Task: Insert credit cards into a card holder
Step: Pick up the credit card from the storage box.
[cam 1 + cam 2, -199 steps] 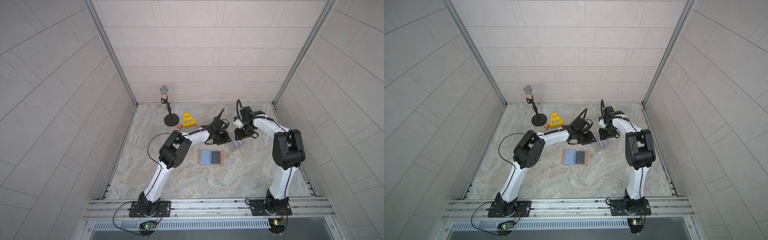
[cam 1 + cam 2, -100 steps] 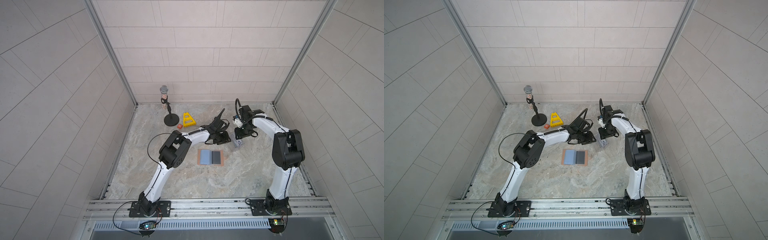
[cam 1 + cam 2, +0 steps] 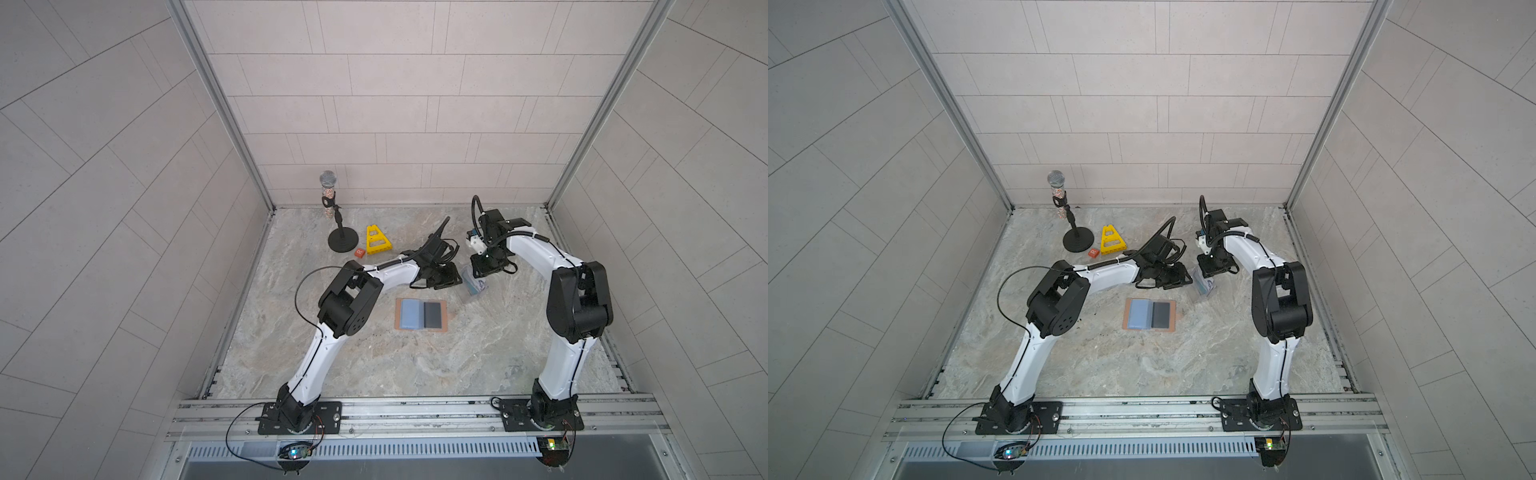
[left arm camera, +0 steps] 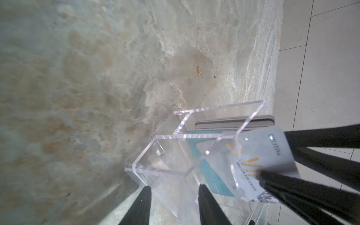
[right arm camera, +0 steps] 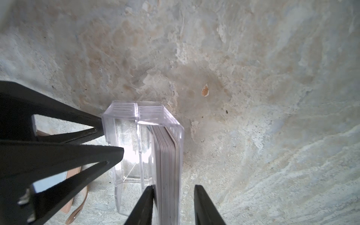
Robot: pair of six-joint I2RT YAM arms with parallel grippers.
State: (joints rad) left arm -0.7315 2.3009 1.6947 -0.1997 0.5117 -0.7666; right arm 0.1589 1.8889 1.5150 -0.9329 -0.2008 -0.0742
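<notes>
step: pickup | right pincer [image 5: 173, 187] jaws apart, astride upright cards [image 5: 167, 155] directly beneath | left pincer [image 5: 112, 139] seems clamped on stand [image 5: 124, 136] wall | wallet [image 3: 443, 318] lies near-left of stand

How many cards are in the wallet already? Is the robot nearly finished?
Done: a light blue card and a black card look tucked into the open card holder. In hand: the left fingers steady the clear stand while the right fingers straddle its card stack, not gripping yet. Left: that whole stack, so not nearly.
</notes>
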